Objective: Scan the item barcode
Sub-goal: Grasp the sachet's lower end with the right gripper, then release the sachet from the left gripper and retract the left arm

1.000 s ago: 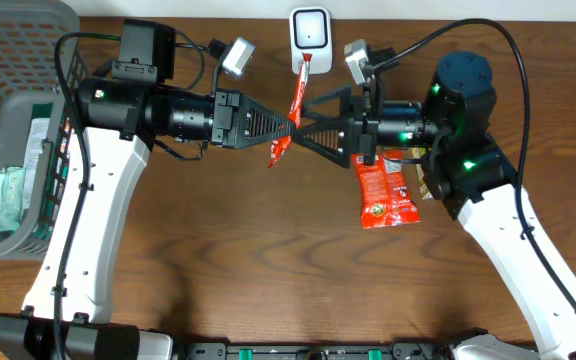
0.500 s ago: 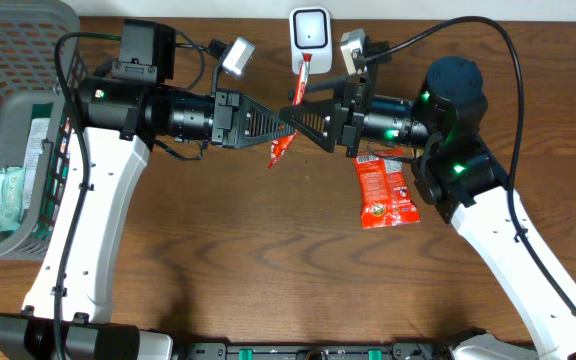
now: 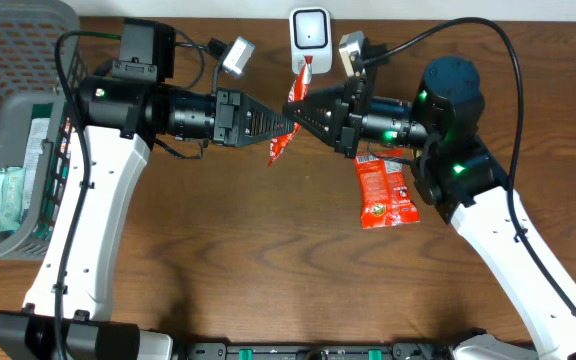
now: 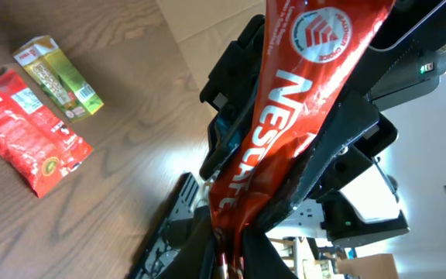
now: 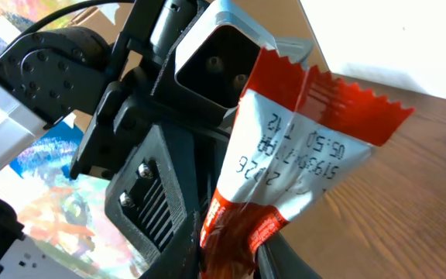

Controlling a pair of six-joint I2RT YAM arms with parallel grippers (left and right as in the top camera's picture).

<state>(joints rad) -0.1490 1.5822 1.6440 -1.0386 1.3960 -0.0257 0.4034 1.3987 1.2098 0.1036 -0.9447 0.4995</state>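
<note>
- Nescafe stick sachet (image 3: 279, 147) is up off the wooden table (image 3: 218, 260), slanted between the two arms, top end just below the white barcode scanner (image 3: 309, 30).
- Left gripper (image 3: 288, 124) is clamped tight on the sachet's lower part.
- Right gripper (image 3: 291, 104) is pinched onto the sachet just above it; the printed date side faces its camera.
- Red snack packet (image 3: 385, 190) and green-yellow packet (image 4: 56, 77) lie flat, side by side, under the right arm.
- Grey basket (image 3: 8, 120) is at the left edge, with packets inside.

Overhead looks straight down on the whole counter (image 3: 218, 260). Both wrist cameras are pressed in close on the same sachet (image 4: 285, 132), facing each other from opposite sides.
</note>
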